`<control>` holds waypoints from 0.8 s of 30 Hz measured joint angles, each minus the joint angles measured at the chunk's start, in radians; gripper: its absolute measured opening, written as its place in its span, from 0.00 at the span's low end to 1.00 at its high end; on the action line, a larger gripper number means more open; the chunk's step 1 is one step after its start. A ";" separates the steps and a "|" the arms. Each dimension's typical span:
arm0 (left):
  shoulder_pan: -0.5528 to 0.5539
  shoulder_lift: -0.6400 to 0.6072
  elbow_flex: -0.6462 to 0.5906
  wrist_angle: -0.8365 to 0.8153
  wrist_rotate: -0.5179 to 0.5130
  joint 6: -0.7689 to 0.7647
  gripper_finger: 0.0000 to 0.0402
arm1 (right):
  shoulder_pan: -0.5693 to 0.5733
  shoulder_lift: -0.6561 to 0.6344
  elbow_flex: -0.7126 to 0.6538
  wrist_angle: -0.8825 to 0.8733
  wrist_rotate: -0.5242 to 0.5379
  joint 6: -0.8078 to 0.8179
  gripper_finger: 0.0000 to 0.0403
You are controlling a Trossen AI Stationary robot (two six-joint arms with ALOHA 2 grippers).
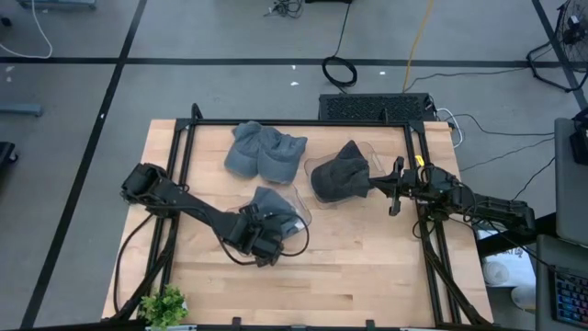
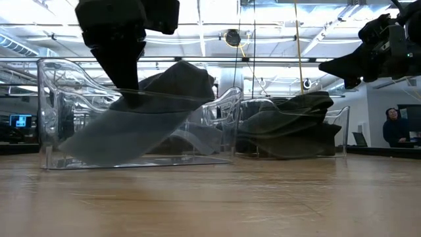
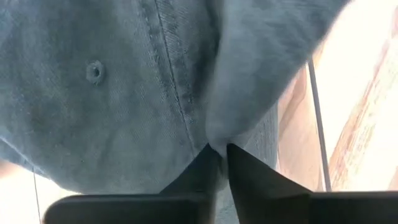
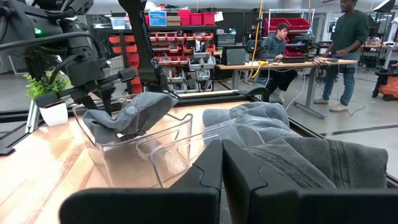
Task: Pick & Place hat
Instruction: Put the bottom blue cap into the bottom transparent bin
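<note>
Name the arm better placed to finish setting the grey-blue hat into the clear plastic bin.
Left. The left gripper is shut on the grey-blue denim hat, which hangs partly inside the clear plastic bin. The right gripper sits shut beside the dark grey hat in the other bin, holding nothing.

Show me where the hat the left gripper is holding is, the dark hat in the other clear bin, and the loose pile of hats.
grey hat (image 1: 273,204), high view, its crown above the left gripper (image 1: 272,230).
dark hat (image 1: 338,176), high view, middle of its crown.
pile of hats (image 1: 265,152), high view, centre of the pile.
</note>
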 joint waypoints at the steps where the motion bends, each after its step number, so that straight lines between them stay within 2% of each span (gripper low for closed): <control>1: 0.002 -0.001 0.002 -0.001 -0.001 -0.012 0.13 | 0.000 0.000 0.000 0.000 0.000 0.000 0.00; 7: 0.003 -0.021 0.022 -0.019 -0.001 -0.014 0.31 | 0.000 0.000 0.000 0.000 0.000 0.000 0.00; 13: 0.003 -0.107 0.022 -0.021 -0.023 -0.035 0.47 | 0.000 0.000 0.000 0.000 0.000 0.000 0.00; 20: 0.014 -0.227 0.023 -0.019 -0.151 -0.056 0.51 | 0.000 0.000 0.000 0.000 0.000 0.000 0.00; 24: 0.073 -0.252 0.024 -0.019 -0.177 -0.059 0.51 | 0.000 0.000 0.000 0.000 0.000 0.000 0.00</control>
